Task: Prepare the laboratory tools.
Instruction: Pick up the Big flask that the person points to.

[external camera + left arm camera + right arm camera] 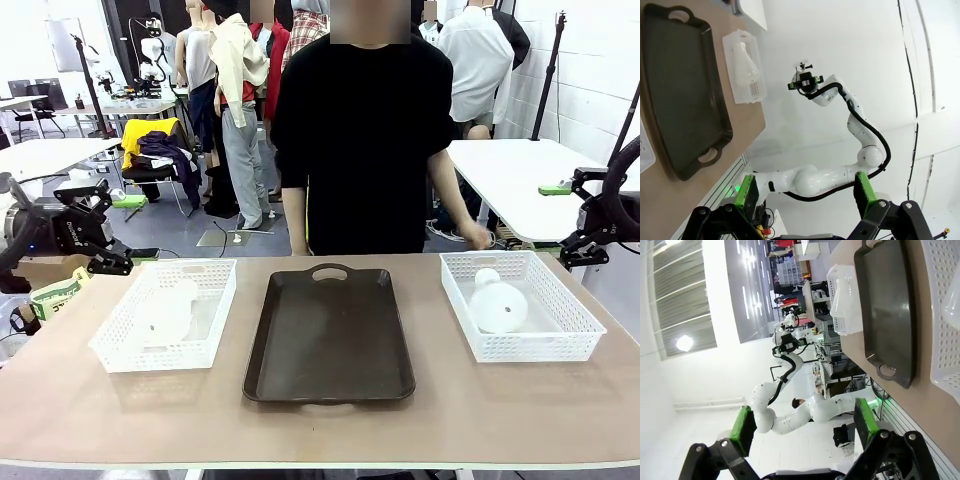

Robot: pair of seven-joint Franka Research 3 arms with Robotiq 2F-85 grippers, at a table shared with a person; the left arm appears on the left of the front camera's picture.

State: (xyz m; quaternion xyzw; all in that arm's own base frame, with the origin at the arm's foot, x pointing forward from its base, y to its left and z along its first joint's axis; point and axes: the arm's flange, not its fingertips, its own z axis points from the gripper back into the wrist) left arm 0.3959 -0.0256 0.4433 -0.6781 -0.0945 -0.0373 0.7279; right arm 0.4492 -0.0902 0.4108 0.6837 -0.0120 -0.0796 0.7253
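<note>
Two translucent white flasks lie on their sides, one in each mesh basket. One flask [168, 315] is in the left basket [115, 345], the other flask [498, 303] in the right basket [560, 345]. My left gripper [116, 228] hovers open off the table's left end, level with the far edge and pointing across the table. My right gripper [572, 215] hovers open off the right end, facing it. In the left wrist view the open left gripper [805, 192] looks at the right basket's flask [746, 67] and the right gripper [804, 82]. The right wrist view has the open right gripper [805, 427], with nothing between the fingers.
A dark brown tray [330, 335] with handles lies empty between the baskets. A person in black stands at the far edge, one hand [476, 238] just behind the right basket. Bare tabletop runs along the near edge.
</note>
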